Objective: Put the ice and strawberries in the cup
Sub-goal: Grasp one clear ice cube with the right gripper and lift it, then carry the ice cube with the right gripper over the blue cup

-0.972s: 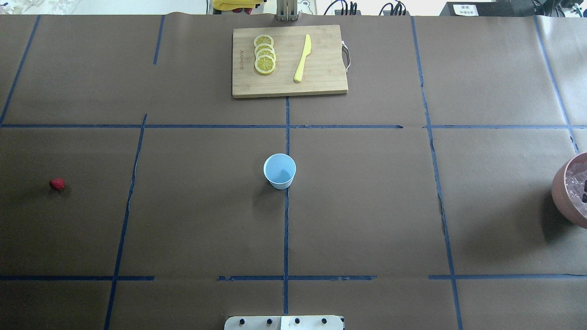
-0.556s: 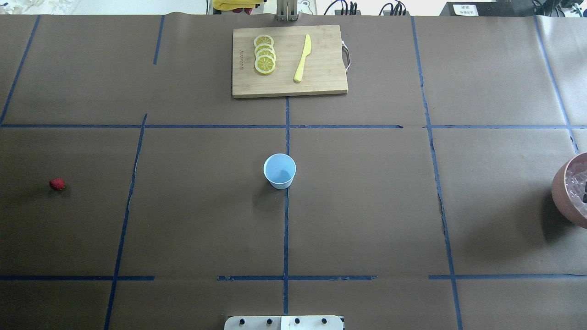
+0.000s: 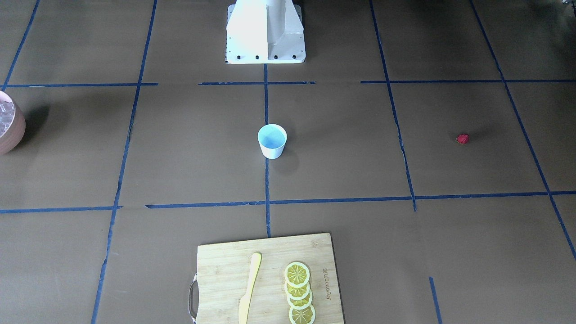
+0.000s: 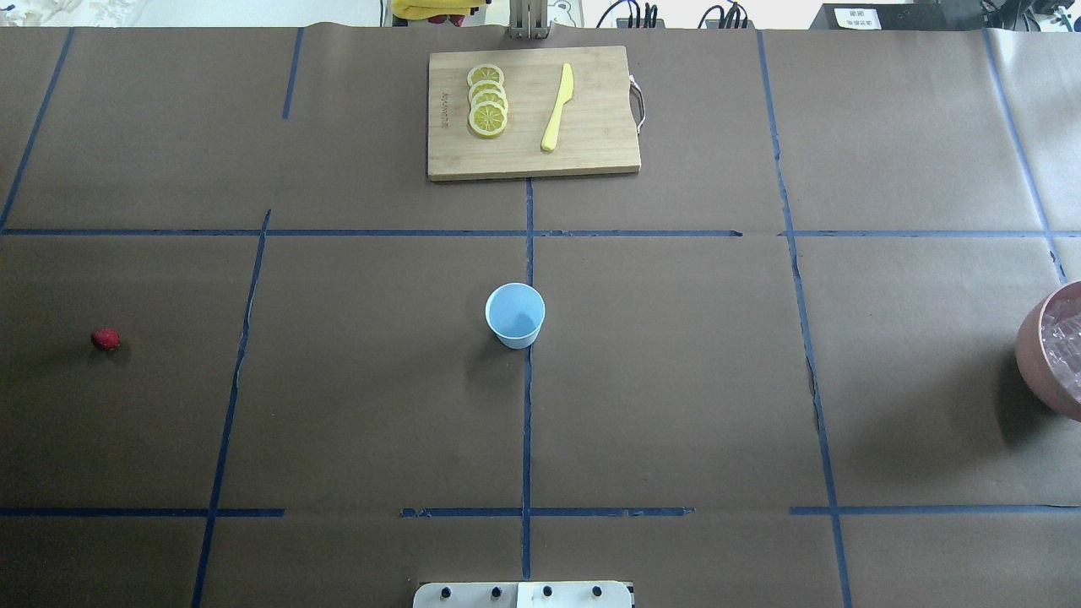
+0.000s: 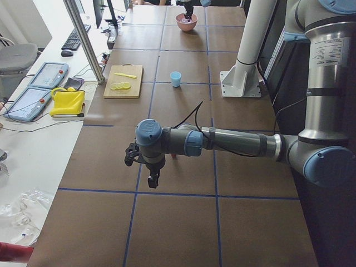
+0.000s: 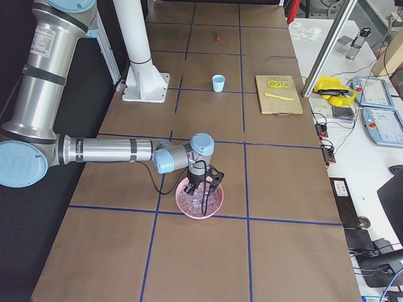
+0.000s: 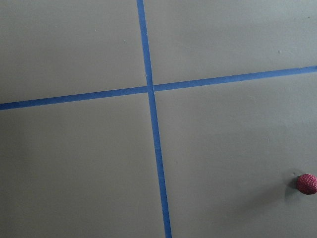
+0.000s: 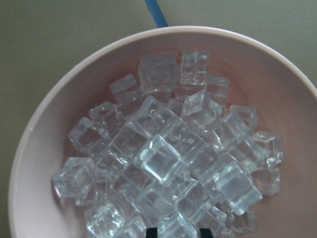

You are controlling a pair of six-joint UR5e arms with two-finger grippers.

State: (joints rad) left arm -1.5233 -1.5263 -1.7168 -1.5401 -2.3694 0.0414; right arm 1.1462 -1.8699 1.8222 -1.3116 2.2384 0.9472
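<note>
At table centre, the cup (image 4: 515,315) stands upright on a blue tape line, mouth up. The berry (image 4: 105,339) lies on the table toward the left end, well apart from the cup. In the left wrist view it sits at the lower right edge, clear of a tape crossing.

The ice (image 8: 163,158) is heaped in the bowl (image 4: 1032,371) at the table's right end, also well apart from the cup. The right gripper (image 8: 177,232) hangs low over the heap. Its fingertips (image 8: 151,232) show only at the bottom edge of the wrist view, moderately apart, with one cube between them. Whether they clamp that cube cannot be determined.

The left gripper (image 5: 151,179) points down above the table at the left end. Its opening and any load cannot be determined.

The board (image 4: 591,156), at the far edge centre, carries lemon slices (image 4: 487,101) and a knife (image 4: 557,107) side by side.
</note>
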